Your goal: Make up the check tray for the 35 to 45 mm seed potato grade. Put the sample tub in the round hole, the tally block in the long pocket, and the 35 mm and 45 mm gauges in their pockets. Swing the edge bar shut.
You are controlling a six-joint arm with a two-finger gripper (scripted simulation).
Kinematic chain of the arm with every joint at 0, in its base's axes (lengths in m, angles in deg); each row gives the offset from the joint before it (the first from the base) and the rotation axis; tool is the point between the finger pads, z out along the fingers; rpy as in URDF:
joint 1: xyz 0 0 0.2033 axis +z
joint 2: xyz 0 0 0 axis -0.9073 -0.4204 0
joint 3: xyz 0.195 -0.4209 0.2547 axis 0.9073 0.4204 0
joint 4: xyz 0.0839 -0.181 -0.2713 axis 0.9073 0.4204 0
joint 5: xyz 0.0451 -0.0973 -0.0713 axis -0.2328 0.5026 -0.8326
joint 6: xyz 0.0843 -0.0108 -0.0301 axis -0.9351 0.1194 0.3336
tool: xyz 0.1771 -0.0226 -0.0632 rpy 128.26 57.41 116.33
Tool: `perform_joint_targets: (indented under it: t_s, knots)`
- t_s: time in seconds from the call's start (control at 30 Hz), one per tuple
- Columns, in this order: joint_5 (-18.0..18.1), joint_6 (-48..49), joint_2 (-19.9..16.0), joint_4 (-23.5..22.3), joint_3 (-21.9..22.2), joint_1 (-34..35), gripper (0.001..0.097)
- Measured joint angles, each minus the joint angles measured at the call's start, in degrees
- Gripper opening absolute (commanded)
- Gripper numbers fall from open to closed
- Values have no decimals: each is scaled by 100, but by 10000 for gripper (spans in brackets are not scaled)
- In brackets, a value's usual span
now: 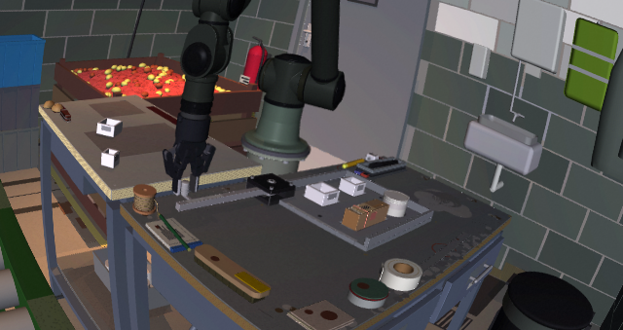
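Observation:
The edge bar point(216, 198) is a long grey strip swung out to the left from its black hinge block point(270, 188), and a small white knob point(184, 188) stands on its free end. My gripper point(185, 190) is down around that knob, open and holding nothing. The grey check tray point(357, 208) lies to the right on the dark bench. In it sit two white square gauges point(321, 193) point(352, 185), the brown tally block point(365, 214) and the white round sample tub point(395, 203). Two more white gauges point(109, 127) point(110, 157) rest on the raised side table.
Behind stand the robot's base point(276, 135) and a crate of red and yellow produce point(141, 79). A twine spool point(144, 198) sits just left of the bar's end, with a pencil and pad point(171, 232), a brush point(231, 271) and tape rolls point(400, 273) along the front edge.

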Motion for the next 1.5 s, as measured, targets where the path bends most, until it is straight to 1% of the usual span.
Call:
perform_joint_targets:
  t_s: [0.27,0.93,1.5]
  knots:
    - [0,0,0,-1,0,0,475]
    - [0,0,1,0,0,0,80]
    - [0,0,0,2,-1,0,80]
